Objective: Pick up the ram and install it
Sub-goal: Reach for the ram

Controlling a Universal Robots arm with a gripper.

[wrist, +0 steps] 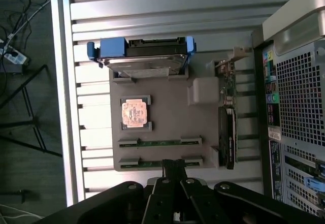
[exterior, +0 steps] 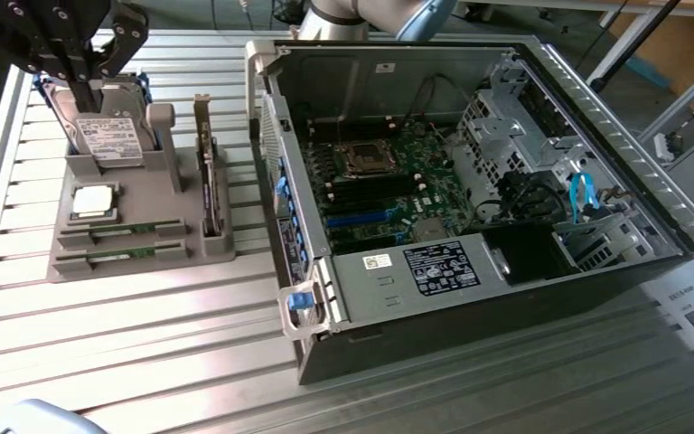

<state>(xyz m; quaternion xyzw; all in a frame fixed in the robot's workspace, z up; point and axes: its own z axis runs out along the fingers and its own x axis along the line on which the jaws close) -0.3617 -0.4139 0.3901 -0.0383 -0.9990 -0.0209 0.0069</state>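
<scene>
Step in hand, as judged: approach to the ram [wrist: 150, 161]. The gripper [wrist: 173, 169] hangs above the grey holder tray [wrist: 167, 117], clear of every part on it. It is closed. The ram stands on edge in the tray slot closest beneath the tool tip. A second stick [wrist: 160, 142] sits in the parallel slot just beyond it. Farther out from the tool lie the processor [wrist: 135, 113] and then the upright hard drive [wrist: 144, 61]. The expansion card [wrist: 227, 137] stands off to one side of the tool, toward the computer case [exterior: 277, 127]. To do this approach well, centre the tool over the middle of the stick's exposed top edge, between its two supported ends. Set the grip across the thin face rather than along the length. Descend vertically so that the neighbouring stick is not struck. The ram appears as a long, very narrow green strip seen edge-on, its ends sunk in the tray's supports. Chips cannot be made out.
</scene>
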